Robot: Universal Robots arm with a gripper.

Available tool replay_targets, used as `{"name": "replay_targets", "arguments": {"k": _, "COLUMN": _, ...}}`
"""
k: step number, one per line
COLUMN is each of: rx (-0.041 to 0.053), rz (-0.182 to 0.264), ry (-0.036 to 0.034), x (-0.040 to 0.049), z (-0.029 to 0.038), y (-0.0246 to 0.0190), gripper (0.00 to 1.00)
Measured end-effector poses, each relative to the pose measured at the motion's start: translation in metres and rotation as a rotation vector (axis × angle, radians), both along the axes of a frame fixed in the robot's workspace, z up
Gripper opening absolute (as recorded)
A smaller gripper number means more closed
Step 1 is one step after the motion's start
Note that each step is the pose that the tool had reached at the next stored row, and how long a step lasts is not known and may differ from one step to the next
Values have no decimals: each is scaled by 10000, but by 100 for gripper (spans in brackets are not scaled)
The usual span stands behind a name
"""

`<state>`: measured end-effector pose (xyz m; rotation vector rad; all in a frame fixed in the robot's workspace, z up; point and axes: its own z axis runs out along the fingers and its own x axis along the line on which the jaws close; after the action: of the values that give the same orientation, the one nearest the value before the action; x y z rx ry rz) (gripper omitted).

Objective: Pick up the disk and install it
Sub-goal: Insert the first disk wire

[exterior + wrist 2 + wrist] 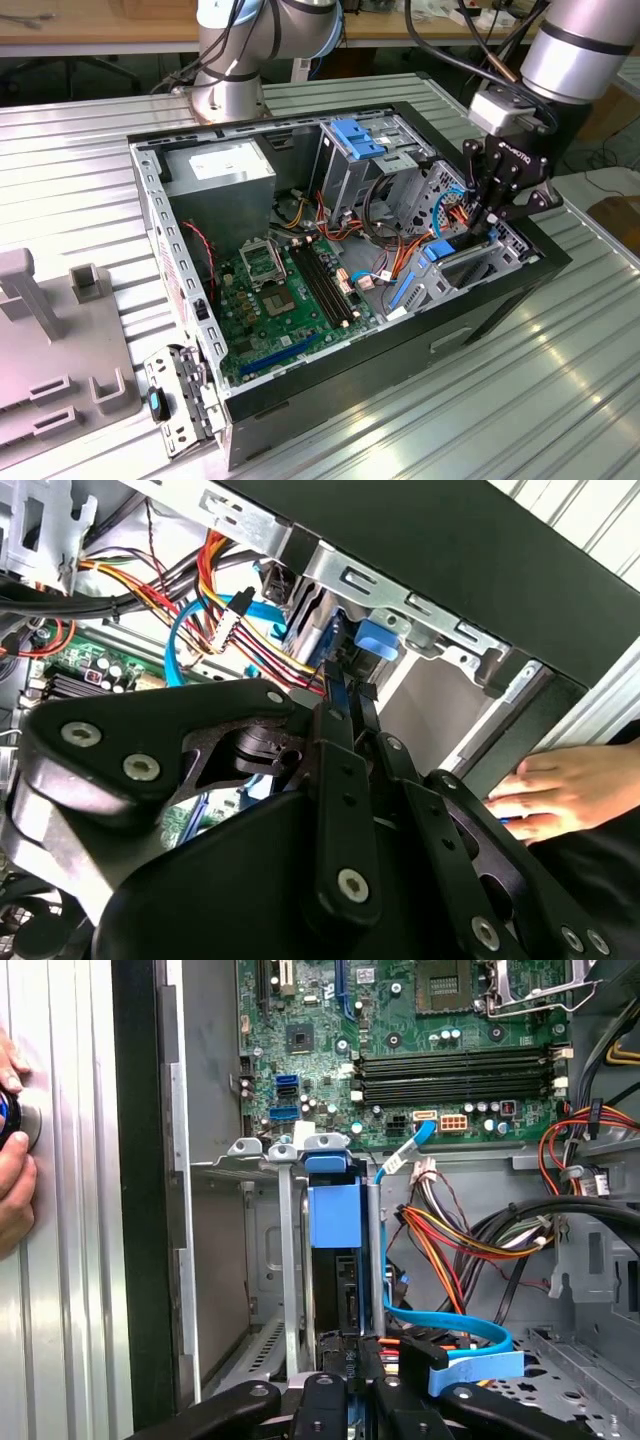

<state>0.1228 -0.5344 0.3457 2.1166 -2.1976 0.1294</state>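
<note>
The disk (335,1250) — a flat, dark grey metal hard drive framed by a bright blue plastic caddy rail — stands on edge in the narrow bay at the corner of the open black computer case (500,290), its blue tab (335,1215) facing up toward the gripper. In the exterior view the black linkage gripper (482,225) reaches down into that corner from above, and in both wrist views its 2 slim fingers (340,715) lie close together along the drive's near edge. They appear pinched on the disk, a judgement made from how closely they flank it.

Held edge-on like this, the drive seems lined up with the slot so that it can slide between the 2 grey metal guide rails (288,1260) on either side; it looks partly seated already.

Room is tight. The black case wall (135,1200) runs just beside 1 rail, and on the other side a light blue flat data cable (440,1320) and a bundle of orange, yellow and red power wires (450,1245) crowd near the drive. The green motherboard (270,300) lies right by the far end of the bay. A person's hand (12,1150) rests on the ribbed silver metal table (480,400) just outside the case wall.
</note>
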Motion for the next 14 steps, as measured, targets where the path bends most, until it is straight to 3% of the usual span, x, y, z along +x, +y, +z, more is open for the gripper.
{"name": "replay_targets", "arguments": {"k": 3, "rx": 1, "rz": 2, "ry": 0, "x": 2, "z": 0, "y": 19, "gripper": 17}}
{"name": "replay_targets", "arguments": {"k": 14, "rx": 3, "rz": 89, "ry": 0, "x": 5, "z": -8, "y": 8, "gripper": 17}}
